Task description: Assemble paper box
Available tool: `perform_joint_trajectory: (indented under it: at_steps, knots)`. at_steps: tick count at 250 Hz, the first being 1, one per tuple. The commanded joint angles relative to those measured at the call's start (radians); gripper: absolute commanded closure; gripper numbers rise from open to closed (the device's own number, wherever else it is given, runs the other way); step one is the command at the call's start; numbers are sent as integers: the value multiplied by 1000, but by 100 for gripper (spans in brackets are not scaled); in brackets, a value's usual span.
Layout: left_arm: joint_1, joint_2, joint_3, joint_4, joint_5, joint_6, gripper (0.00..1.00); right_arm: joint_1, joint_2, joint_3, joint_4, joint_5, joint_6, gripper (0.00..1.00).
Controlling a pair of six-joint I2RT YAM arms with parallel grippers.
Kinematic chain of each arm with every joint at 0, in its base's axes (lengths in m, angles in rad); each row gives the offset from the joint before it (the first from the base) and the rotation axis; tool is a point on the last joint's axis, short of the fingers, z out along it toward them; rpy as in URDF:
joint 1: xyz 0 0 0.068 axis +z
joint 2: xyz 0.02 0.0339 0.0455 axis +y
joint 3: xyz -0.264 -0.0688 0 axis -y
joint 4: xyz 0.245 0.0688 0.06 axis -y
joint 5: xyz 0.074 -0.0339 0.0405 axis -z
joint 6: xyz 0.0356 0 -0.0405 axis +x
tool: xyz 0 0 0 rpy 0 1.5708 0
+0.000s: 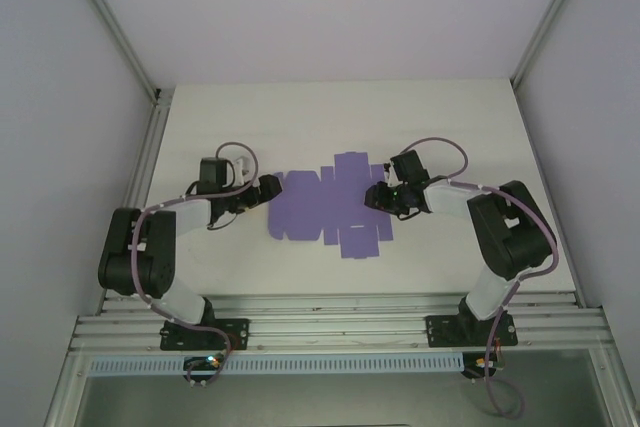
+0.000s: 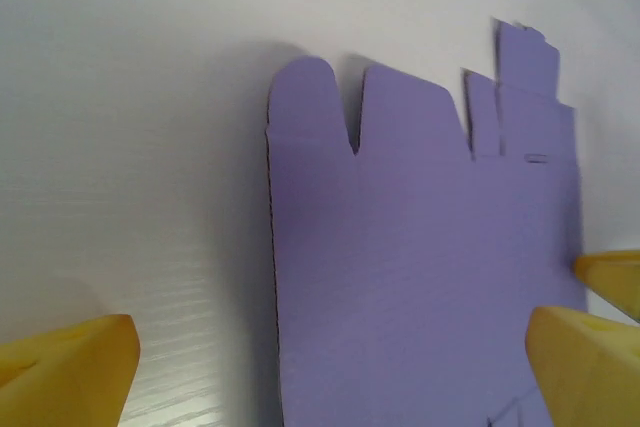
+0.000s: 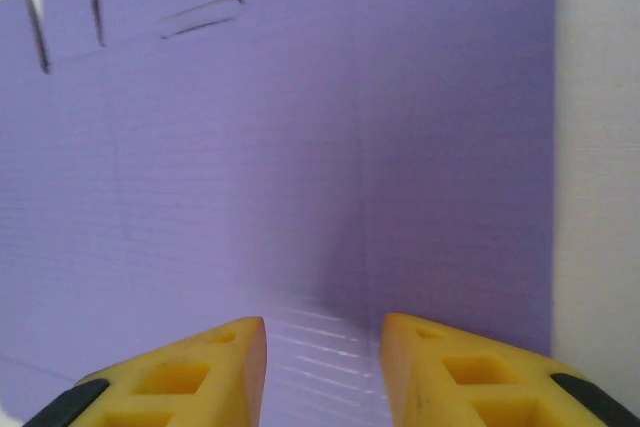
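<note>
While scanning from the left, seeing the left hand [image 1: 272,188] hanging fully released, straddling the left edge of the paper box [image 1: 330,209], lying as a flat purple sheet on the white tabletop [image 1: 450,117]. Spotting the right hand [image 1: 376,197] over its right side, fingers half narrowed, not managing to tell if gripping anything.

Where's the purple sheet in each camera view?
Top external: the sheet lies flat at mid-table.
Left wrist: the sheet is at centre and right, with its flaps toward the top.
Right wrist: the sheet spans the left and middle, and its straight edge runs down the right.
Shared landmark: the white table bordering it.
</note>
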Motion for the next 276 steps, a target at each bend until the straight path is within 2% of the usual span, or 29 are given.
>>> perform_joint_trajectory:
  at_steps: [1,44,74,107,135,145,173,215,247,276]
  knots:
    - [-9,33,-8,20,126,-18,0,4,27,-2,-25,-3,41,63]
    - [-43,101,-3,69,212,6,10,2,72,-41,3,-18,49,65]
    - [-59,114,-27,214,297,-44,22,3,83,-63,47,-32,59,66]
    - [-59,86,-36,235,298,-53,53,-2,78,-70,80,-65,52,66]
    - [-58,39,-29,194,282,-30,92,-12,32,-80,93,-88,30,63]
    - [-58,7,-27,176,276,-9,100,-22,-8,-83,86,-90,21,61]
    - [-58,-118,-40,159,270,35,100,-68,-179,-100,46,-107,-12,45]
    - [-67,-326,-33,126,339,40,100,-142,-466,-123,-72,-134,-112,25]
    - [-87,-487,-48,142,374,26,100,-207,-611,-158,-24,-304,-166,24]
    - [-110,-597,-65,200,386,-24,100,-253,-676,-181,74,-450,-189,20]
